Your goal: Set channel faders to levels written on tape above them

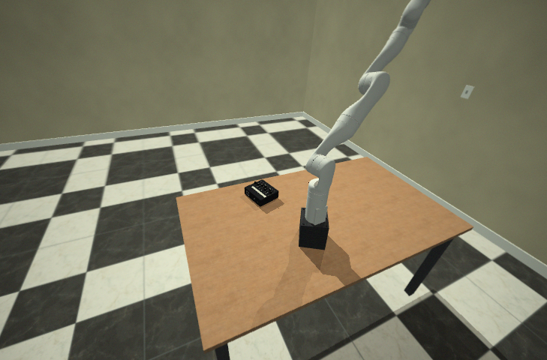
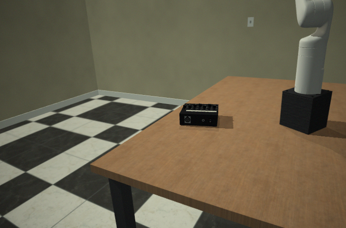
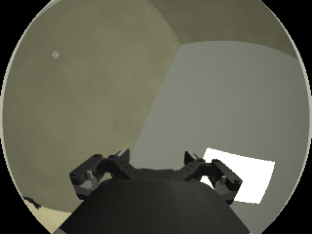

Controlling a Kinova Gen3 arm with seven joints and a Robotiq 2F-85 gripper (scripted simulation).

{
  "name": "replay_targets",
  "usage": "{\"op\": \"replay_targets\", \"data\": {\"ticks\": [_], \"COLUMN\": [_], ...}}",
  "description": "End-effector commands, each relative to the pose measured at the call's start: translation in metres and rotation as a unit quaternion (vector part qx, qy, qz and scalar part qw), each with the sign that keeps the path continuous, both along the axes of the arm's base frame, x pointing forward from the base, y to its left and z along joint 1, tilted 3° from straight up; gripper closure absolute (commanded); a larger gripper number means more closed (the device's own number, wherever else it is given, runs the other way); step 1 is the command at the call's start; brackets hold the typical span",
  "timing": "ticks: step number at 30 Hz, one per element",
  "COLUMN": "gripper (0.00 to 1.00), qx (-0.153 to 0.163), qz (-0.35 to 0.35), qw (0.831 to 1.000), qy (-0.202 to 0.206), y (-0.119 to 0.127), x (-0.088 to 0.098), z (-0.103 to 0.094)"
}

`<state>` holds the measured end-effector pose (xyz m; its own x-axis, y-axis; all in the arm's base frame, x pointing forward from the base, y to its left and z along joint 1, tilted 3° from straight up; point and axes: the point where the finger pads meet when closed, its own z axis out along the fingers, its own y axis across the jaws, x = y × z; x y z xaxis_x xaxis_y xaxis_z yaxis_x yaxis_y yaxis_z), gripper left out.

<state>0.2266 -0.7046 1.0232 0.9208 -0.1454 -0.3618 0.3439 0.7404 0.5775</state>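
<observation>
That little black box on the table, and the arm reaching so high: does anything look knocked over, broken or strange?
Nothing stands out. The lighting desk sits flat and upright near the table edge, with no visible damage. The arm stretches up, far from the desk, and its gripper is open and empty, facing the walls and ceiling.

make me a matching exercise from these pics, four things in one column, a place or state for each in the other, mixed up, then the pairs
Things:
1. desk
2. arm base
3. gripper
4. wall plate

Places or states:
a. on the wall behind the table
b. open, holding nothing, raised far above the table
c. black block carrying the white arm
d. standing near the table's edge, apart from the arm

Pairs: 1-d, 2-c, 3-b, 4-a
</observation>
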Motion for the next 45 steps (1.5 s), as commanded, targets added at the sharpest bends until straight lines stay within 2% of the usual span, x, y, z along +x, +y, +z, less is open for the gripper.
{"op": "replay_targets", "data": {"ticks": [1,3,4,6,9,10,45], "gripper": [0.0,0.0,0.0,0.0,0.0,0.0,0.0], "qx": [0.044,0.075,0.075,0.11,0.11,0.129,0.129], "qz": [0.041,0.068,0.068,0.097,0.097,0.112,0.112], "qw": [0.998,0.994,0.994,0.988,0.988,0.983,0.983], "qy": [-0.013,-0.032,-0.032,-0.052,-0.052,-0.063,-0.063], "y": [-0.012,-0.022,-0.022,-0.031,-0.031,-0.035,-0.035], "x": [0.038,0.06,0.06,0.085,0.085,0.098,0.098], "z": [-0.023,-0.043,-0.043,-0.066,-0.066,-0.079,-0.079]}}
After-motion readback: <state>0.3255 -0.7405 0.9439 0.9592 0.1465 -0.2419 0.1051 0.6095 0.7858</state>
